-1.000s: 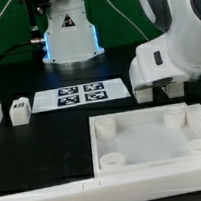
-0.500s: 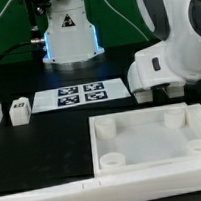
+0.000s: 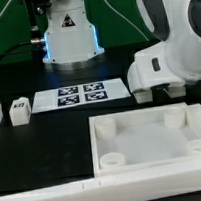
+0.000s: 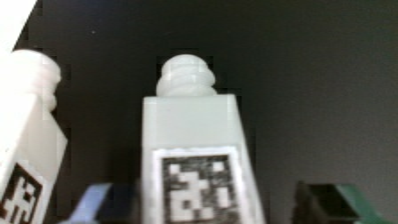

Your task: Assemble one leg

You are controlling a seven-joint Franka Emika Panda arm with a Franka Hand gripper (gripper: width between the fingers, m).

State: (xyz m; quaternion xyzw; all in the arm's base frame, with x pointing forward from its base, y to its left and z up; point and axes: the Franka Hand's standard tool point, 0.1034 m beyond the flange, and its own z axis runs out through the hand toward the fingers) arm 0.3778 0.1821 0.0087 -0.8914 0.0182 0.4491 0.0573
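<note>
Finishing slight drift toward exterior view's left, now pausing. Straddling leg (image 4: pixel 192 120) with gripper (image 4: pixel 212 192) spread wide, not yet pinching. Seemingly lining up for grasp.

Watching the leg (image 4: pixel 196 140), white and chunky, lying on the dark table (image 4: pixel 311 70), pointing its rounded knob away from the wrist camera, showing a black-and-white tag on its upper face, sitting near a second leg (image 4: pixel 25 130), not touching.
</note>
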